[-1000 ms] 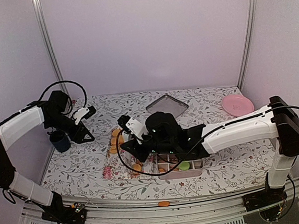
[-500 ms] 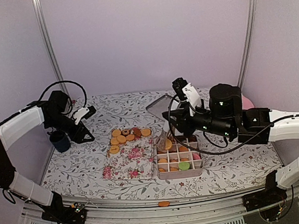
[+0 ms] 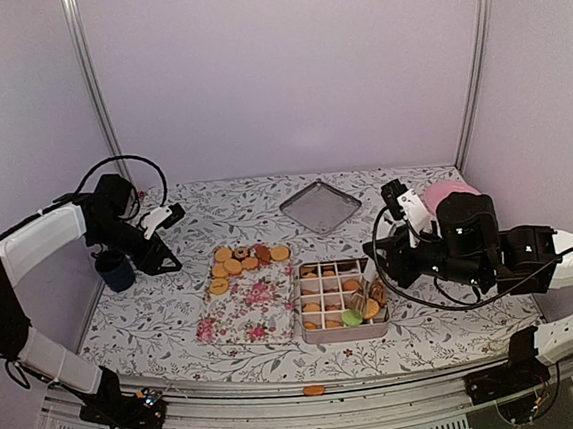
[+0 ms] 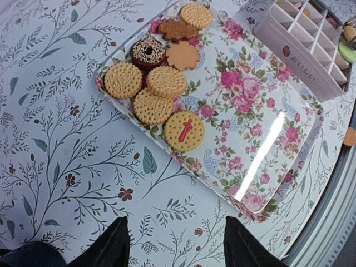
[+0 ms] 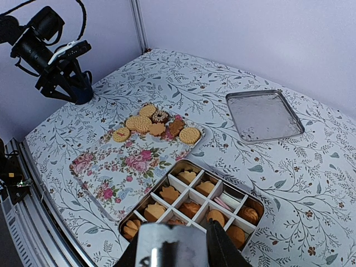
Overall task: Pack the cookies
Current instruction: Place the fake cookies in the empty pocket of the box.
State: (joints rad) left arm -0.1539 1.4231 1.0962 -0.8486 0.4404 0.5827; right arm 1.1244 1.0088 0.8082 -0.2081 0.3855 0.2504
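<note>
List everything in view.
Divided tin: one, pale, table centre.
Floral tray: one, rose-patterned, left of the tin.
Loose cookies: eight, mostly golden, tray's far end.
Packed cookies: count unclear, mostly orange-golden, one green, in the tin.
Stray cookie: one, orange, front rail.
Metal lid: one, silver, behind the tin.
Plate: one, pink, far right, partly hidden.
Cup: one, dark blue, left edge.
Left gripper: one, black, open and empty, left of the tray.
Right gripper: one, black, over the tin's right side, grip unclear.
</note>
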